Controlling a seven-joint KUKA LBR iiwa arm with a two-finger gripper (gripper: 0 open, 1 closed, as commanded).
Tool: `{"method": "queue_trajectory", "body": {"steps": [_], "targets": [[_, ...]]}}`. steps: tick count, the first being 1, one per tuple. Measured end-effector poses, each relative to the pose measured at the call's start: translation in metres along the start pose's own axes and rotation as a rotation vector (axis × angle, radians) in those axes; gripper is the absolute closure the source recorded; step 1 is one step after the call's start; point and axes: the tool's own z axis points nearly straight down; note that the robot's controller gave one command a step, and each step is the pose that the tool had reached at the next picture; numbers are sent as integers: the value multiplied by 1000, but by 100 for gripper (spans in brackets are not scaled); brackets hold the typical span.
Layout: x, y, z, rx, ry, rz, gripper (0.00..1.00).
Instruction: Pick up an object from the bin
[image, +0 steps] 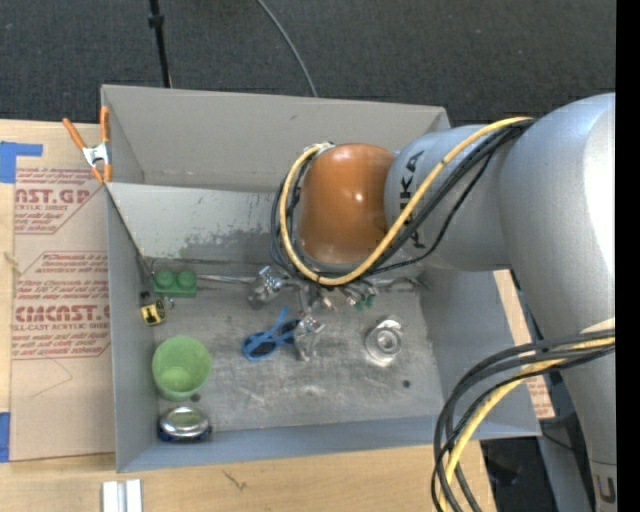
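— Blue clip (266, 342): one, mid-bin. Is the gripper (305, 335) on it?
— Just beside it; open or closed, I cannot tell. Left of the clip: one green cup (180, 364), one green block (174, 282). Right: one silver fitting (382, 340).

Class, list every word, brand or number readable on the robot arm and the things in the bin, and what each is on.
"KUKA": black letters on the grey arm, beside its orange cover.
Small yellow-and-black thing at the bin's left wall: any marks too small to read.
Other things in the bin: no text seen.
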Motion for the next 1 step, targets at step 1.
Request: {"method": "queue_trajectory", "body": {"steps": [1], "targets": [[-2,0,-2,-2,3,1,0]]}}
